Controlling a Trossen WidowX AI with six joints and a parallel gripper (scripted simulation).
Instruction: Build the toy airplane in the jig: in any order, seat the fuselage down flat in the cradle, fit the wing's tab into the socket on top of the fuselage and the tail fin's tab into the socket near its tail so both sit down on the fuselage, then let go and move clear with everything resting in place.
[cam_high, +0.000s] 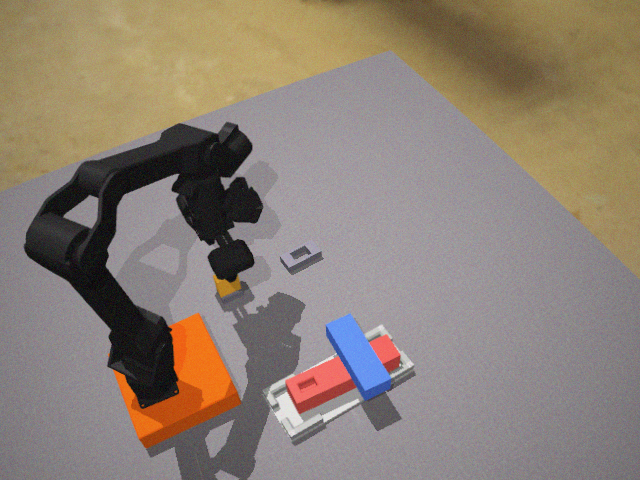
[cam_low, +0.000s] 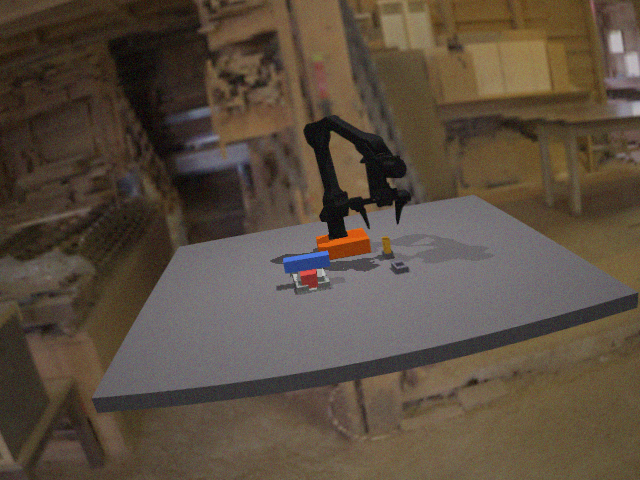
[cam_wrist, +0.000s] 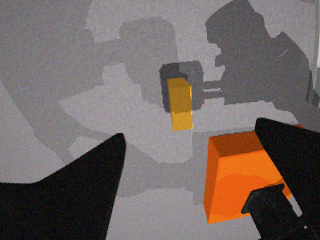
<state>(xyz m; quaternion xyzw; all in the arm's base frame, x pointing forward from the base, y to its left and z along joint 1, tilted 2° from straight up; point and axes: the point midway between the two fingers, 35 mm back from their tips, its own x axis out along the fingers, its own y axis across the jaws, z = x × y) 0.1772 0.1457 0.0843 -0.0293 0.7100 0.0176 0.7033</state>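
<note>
The red fuselage (cam_high: 320, 382) (cam_low: 309, 279) lies lengthwise in the white cradle (cam_high: 309, 426) and looks level. The blue wing (cam_high: 356, 356) (cam_low: 306, 262) lies across the top of the fuselage, covering the socket there; I see no gap under it. The small tail socket (cam_high: 307, 383) is empty. The yellow tail fin (cam_high: 227, 288) (cam_low: 386, 244) (cam_wrist: 181, 107) stands upright on the table, with the shadow of a gripper finger around its foot. My gripper (cam_low: 383, 225) (cam_wrist: 191, 132) is open and empty, above the fin. In the top view the near finger partly hides the fin.
An empty grey holder (cam_high: 311, 259) (cam_low: 399, 267) with a rectangular slot sits near the fin. The orange base block (cam_high: 206, 356) (cam_low: 343, 244) (cam_wrist: 240, 180) of the arm stands between the fin and one side of the table (cam_high: 465, 258). The arm's shadow falls around the fin.
</note>
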